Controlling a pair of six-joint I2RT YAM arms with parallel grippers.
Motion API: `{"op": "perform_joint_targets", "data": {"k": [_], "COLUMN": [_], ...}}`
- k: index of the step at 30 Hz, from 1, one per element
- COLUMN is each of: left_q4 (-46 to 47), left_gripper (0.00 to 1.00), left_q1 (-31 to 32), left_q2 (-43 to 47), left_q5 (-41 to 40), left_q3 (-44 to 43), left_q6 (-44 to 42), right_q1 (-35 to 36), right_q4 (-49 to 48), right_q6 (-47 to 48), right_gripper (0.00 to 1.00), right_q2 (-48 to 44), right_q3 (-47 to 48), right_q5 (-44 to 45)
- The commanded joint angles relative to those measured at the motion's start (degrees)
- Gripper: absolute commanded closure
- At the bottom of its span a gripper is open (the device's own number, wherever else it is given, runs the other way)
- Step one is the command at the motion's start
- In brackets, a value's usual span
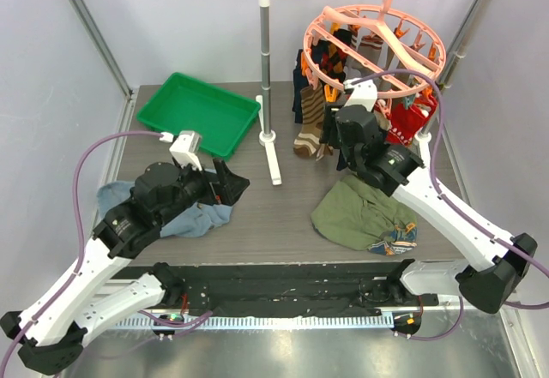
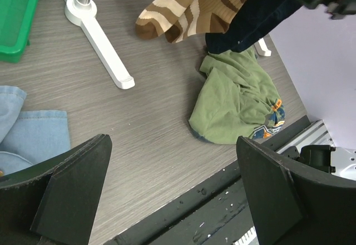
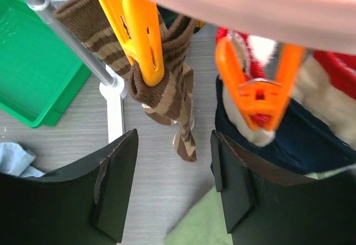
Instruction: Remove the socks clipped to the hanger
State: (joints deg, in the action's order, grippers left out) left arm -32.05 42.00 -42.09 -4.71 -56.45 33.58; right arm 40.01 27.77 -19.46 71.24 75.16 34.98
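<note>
Overhead view of a grey table [image 1: 283,215] with a grey-and-white rail stand [image 1: 266,61] at the back. The round salmon-pink hanger [image 1: 326,35] hooks over the stand's top bar, close to the bar's middle. Around its ring, the socks [image 1: 310,125] hang from pegs down between the stand's two posts: brown striped, navy, and red with white.

The right gripper [image 3: 173,136] is raised just in front of the stand, under the hanger's near edge. Its wrist camera looks down past the ring, and the two black fingers [image 3: 114,184] stand apart, holding nothing. Framed between them is a brown striped sock [image 3: 172,89], pinched at the cuff by an orange peg [image 3: 139,28]. Whether the fingers touch this sock cannot be told. Beside it a second orange peg [image 3: 258,89] clamps a red and white sock [image 3: 334,73], with a navy sock [image 3: 300,145] below.

The left gripper [image 1: 230,183] sits high over the table, in front of the stand's left foot and a little to its left. Its jaws are spread wide and empty.

A green tray [image 1: 202,108] lies just left of the stand's left post. A blue denim garment [image 1: 202,218] is crumpled in front of the stand, off to the left, partly under the left arm. An olive-green garment [image 1: 356,211] lies in front of the stand, below the hanger
</note>
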Motion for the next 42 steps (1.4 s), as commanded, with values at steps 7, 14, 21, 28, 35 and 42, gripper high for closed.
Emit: {"op": "perform_joint_targets", "data": {"k": [7,14,21,28,35,42], "left_q4": [3.05,9.28,18.60,24.92,37.58,46.47], "left_gripper": [0.00,0.00,0.00,0.01,0.01,0.00], "left_q1": [0.19,0.19,0.19,0.19,1.16,1.51], "left_q2": [-0.36,-3.87,-13.00,-24.51,-30.24,-35.16], "left_q5": [0.14,0.14,2.42,7.34,11.21,14.73], "left_q3": [-2.09,-0.24,-1.37,-7.18,-5.26,-4.98], "left_q6": [-3.78,-5.63,-5.90,-3.79,-5.10,-6.33], "right_q1": [0.07,0.07,0.07,-0.02,0.07,-0.02], "right_q4": [-14.41,-12.22,-8.53,-7.29,-7.64,-8.96], "right_q6": [3.20,1.01,-1.62,-6.02,-9.80,-12.09], "right_gripper": [0.49,0.99,0.99,0.99,0.99,0.99], "right_q2": [5.39,6.19,0.57,-5.93,-9.72,-12.00], "right_q3": [-4.32,-1.33,-0.36,-1.33,-3.52,-5.63], "right_q5": [3.33,-1.83,-8.08,-11.16,-13.70,-18.10]}}
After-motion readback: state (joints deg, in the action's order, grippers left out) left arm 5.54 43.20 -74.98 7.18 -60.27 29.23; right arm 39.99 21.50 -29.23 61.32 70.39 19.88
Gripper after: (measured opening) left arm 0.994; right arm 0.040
